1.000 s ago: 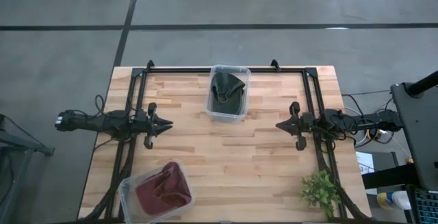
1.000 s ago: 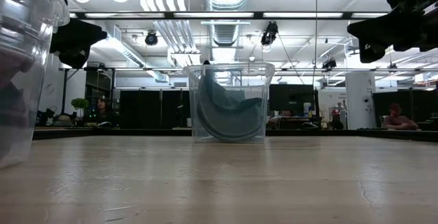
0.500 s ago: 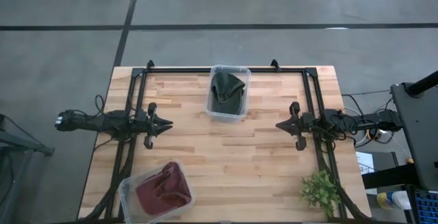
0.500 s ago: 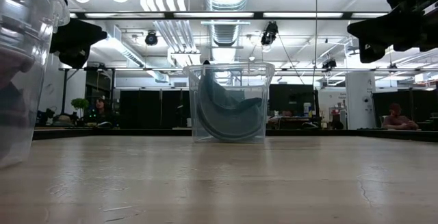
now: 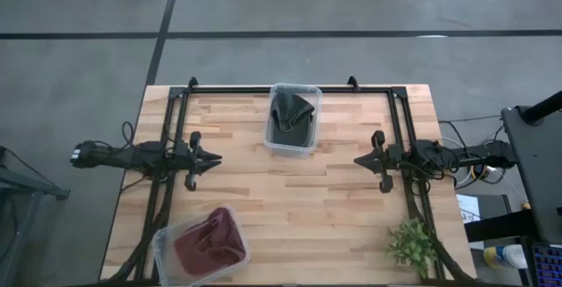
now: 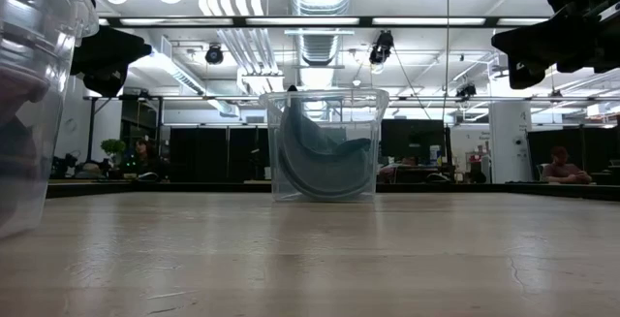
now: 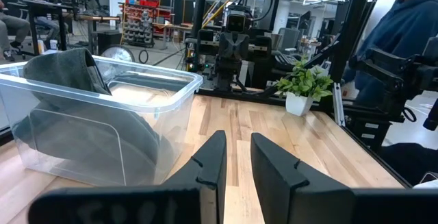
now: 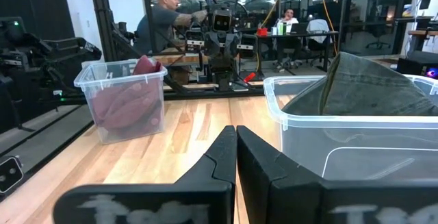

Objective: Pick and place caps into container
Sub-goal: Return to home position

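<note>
Dark olive-green caps (image 5: 291, 118) lie bunched in a clear container (image 5: 295, 86) at the table's far middle, also seen in the low view as olive caps (image 6: 320, 157). Maroon caps (image 5: 209, 241) fill a second clear container (image 5: 162, 239) at the near left corner, with one maroon cap (image 8: 126, 101) pressed against its wall. My left gripper (image 5: 216, 158) hovers left of centre, its fingers a narrow gap apart (image 7: 237, 138). My right gripper (image 5: 356, 160) hovers right of centre, shut (image 8: 235, 129). Both point at each other across the bare middle and hold nothing.
A small leafy plant (image 5: 411, 245) in a white pot stands at the near right corner. Black frame rails run along the table's left, right and far sides. Bare wood lies between the two grippers. People show in the room beyond the table.
</note>
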